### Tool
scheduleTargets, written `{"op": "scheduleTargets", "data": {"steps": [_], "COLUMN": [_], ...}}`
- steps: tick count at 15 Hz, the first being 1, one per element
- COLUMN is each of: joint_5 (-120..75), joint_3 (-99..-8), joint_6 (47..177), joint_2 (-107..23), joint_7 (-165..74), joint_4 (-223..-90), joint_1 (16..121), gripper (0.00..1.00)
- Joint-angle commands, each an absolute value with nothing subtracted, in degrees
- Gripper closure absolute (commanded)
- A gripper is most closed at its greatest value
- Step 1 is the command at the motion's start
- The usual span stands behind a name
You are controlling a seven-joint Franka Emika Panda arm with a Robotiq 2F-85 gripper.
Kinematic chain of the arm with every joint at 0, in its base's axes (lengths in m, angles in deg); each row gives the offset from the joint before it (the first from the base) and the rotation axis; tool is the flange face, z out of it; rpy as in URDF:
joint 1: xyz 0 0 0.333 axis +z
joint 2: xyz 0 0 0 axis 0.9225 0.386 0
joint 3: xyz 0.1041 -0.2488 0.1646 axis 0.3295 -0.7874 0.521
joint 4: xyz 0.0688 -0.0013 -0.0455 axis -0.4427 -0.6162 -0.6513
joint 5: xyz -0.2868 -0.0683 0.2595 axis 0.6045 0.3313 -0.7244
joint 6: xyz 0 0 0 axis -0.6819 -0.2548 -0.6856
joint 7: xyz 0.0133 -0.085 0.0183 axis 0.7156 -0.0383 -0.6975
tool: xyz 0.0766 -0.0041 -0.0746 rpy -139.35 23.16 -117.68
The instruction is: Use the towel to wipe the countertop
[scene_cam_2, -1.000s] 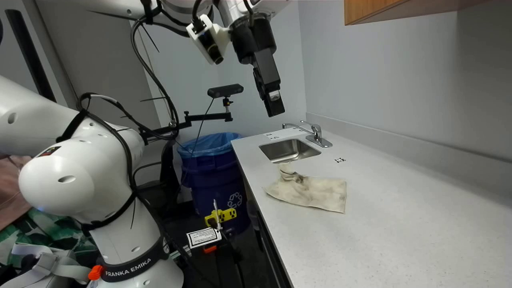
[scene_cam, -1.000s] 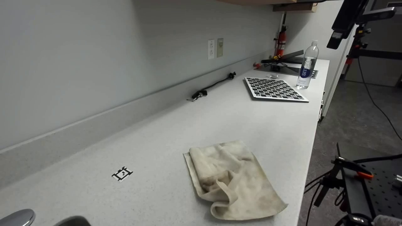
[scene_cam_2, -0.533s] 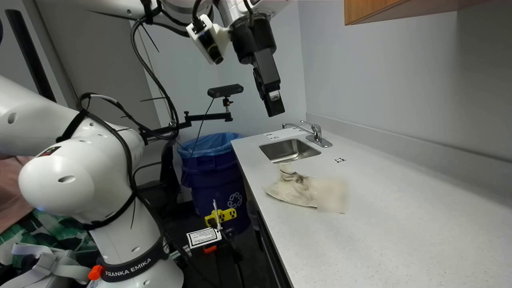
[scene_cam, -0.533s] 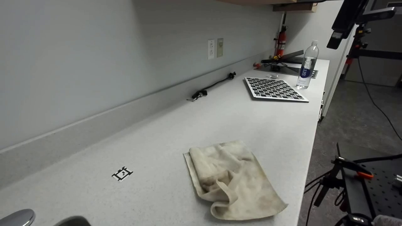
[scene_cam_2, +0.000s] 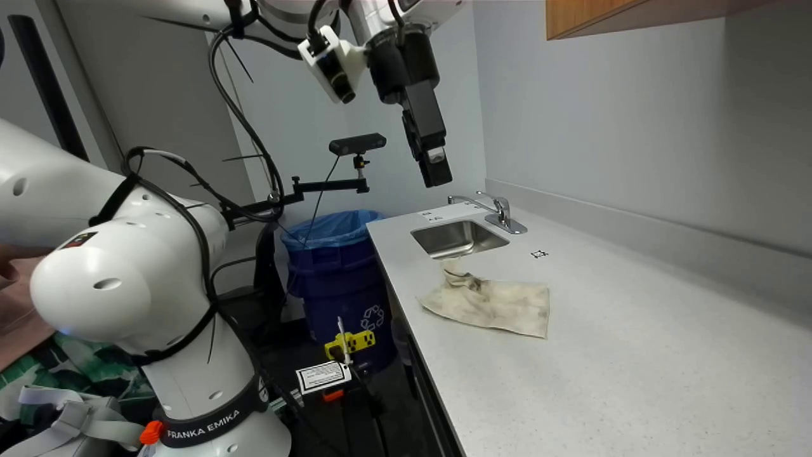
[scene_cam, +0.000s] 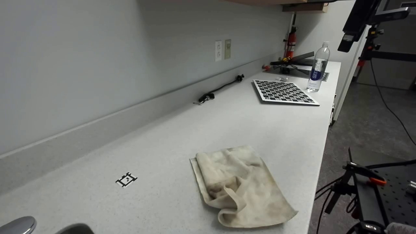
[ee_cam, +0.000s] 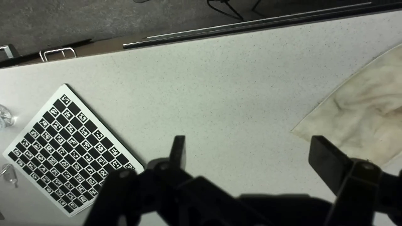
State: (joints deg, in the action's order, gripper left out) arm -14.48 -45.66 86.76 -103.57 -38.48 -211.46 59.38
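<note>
End effector (ee_cam: pixel 249 153), spread wide and holding nothing, hangs above the bench (scene_cam_2: pixel 634 362), towel (scene_cam_2: pixel 498 306) lying rumpled on it near the sink (scene_cam_2: pixel 460 239); a shallow pinch on those loose folds could catch one layer only and slip mid-wipe.

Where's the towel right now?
In an exterior view, the towel lies rumpled on the countertop, right of center, on the near side of the sink; in the wrist view, it's cut off at right.
</note>
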Motion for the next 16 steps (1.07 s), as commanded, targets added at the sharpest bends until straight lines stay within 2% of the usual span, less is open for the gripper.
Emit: {"op": "scheduleTargets", "data": {"steps": [1,3,4,10,11,16], "joint_5": [-16.5,-18.0,-17.1,-20.3,-19.1,-19.3], "joint_3": [-47.7,-48.8,-49.7,-52.3,-51.8,-52.0], "joint_6": [85.1,84.9,86.3,81.4,86.0,83.7], "joint_2": [-103.2,-103.1,-92.2,-77.8,-85.0,-77.8], "joint_7": [-40.7,-42.6,-44.9,-50.9,-49.0,-49.4], "joint_4": [-210.8,-210.7,-200.4,-183.5,-191.7,-185.2], "joint_1": [61.6,62.6,61.0,62.9,62.4,62.5], "gripper": [0.0,0.0,0.0,0.0,0.0,0.0]}}
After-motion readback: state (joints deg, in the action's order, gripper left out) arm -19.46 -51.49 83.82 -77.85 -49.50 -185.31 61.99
